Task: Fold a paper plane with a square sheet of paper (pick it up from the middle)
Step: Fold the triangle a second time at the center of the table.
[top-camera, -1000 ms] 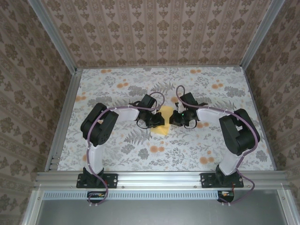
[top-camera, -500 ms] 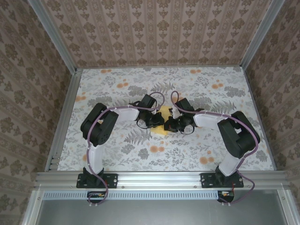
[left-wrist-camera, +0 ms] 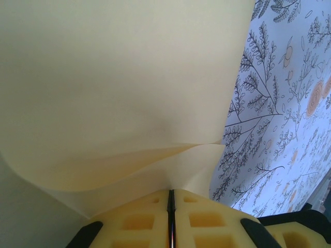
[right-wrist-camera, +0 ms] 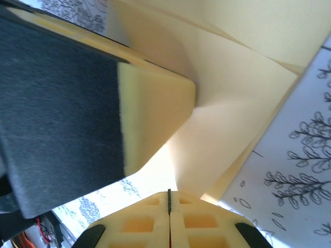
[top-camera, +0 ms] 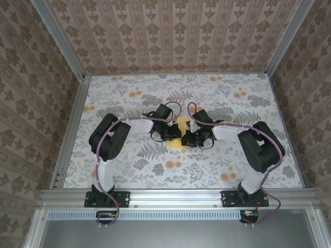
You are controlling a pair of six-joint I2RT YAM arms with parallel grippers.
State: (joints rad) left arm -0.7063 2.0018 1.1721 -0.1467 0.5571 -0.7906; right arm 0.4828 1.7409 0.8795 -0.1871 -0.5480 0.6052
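The square sheet of paper (top-camera: pixel 181 123) is pale yellow and folded into layers, standing up from the cloth between both grippers at the table's middle. The grippers hide its outline, so I cannot make out a paper plane shape. My left gripper (top-camera: pixel 175 135) is shut, and in the left wrist view the paper (left-wrist-camera: pixel 124 77) fans out from the tips of this gripper (left-wrist-camera: pixel 170 192). My right gripper (top-camera: pixel 187 138) is shut too. In the right wrist view its tips (right-wrist-camera: pixel 169 192) meet a fold of the paper (right-wrist-camera: pixel 232 108), with a left finger (right-wrist-camera: pixel 155 108) close by.
Grey floral cloth (top-camera: pixel 134 88) covers the table, seen also beside the paper (left-wrist-camera: pixel 279 129). Aluminium frame posts (top-camera: pixel 70 124) and patterned walls enclose the left, right and back. Both arms' elbows (top-camera: pixel 108 137) rise over the cloth near the front.
The right gripper has moved left, up against the paper and the left gripper. The left arm has stayed still. Less of the paper shows between them.
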